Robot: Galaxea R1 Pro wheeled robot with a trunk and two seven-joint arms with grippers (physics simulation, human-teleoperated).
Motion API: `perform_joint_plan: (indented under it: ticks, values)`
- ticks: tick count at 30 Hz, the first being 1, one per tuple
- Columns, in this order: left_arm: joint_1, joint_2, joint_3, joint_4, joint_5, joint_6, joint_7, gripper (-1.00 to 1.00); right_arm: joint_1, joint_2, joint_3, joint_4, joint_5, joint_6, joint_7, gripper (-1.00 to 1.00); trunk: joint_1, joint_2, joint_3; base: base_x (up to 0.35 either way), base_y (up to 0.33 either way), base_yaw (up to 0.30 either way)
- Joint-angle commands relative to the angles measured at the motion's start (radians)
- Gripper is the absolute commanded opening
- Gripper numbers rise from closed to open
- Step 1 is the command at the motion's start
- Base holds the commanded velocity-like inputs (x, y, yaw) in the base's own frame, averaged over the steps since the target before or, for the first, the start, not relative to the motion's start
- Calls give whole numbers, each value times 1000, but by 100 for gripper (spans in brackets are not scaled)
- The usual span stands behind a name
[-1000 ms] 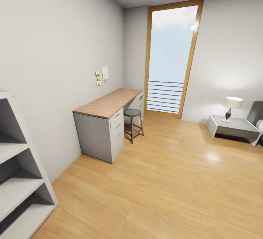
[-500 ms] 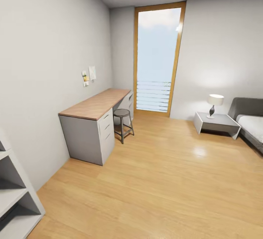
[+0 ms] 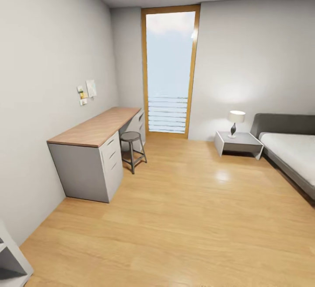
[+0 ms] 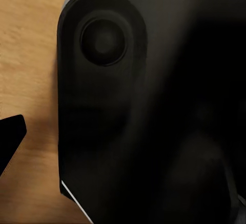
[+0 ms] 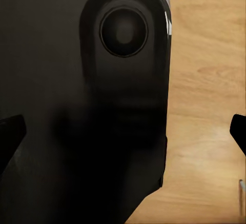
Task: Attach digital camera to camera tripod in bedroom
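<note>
A bedroom with a light wood floor (image 3: 188, 217) and pale grey walls is seen from the head view. A long counter (image 3: 94, 127) with a wooden top and grey drawers is placed along the left wall, and a round stool (image 3: 131, 140) is set just beside it. Some small notes (image 3: 86, 90) are pinned on the wall above the counter. A tall window (image 3: 169, 70) with a wooden frame is found in the far wall. To the right of it, a low grey side table (image 3: 238, 143) carries a lamp (image 3: 236, 120) with a white shade, and a grey bed (image 3: 291, 149) is placed next to it.

In both wrist views a large black part of the robot's body is seen over the wood floor. Dark finger tips (image 4: 10, 139) are seen at the edge of the left wrist view, and two dark tips (image 5: 238, 131) are seen at opposite edges of the right wrist view, set apart with nothing between them. Whether the left fingers are open or closed cannot be told.
</note>
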Motion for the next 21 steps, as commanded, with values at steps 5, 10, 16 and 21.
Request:
perform_joint_plan:
  ticks: [5, 10, 16, 21]
  values:
    - [0, -2, 0, 0, 7, -3, 0, 100, 0, 0, -1, 0, 0, -4, 0, 100, 0, 0, -1, 0, 0, -246]
    - [0, -12, -1, 1, 7, -3, 0, 100, 0, 0, 1, 0, 0, -4, 0, 100, 0, 0, -1, 0, 0, -246]
    - [0, -14, -1, 0, 7, -3, 0, 100, 0, 0, 1, 0, 0, -4, 0, 100, 0, 0, -1, 0, 0, -246]
    - [0, -14, -1, 0, 6, -3, 0, 100, 0, 0, 0, 0, 0, -4, 0, 100, 0, 0, -1, 0, 0, -246]
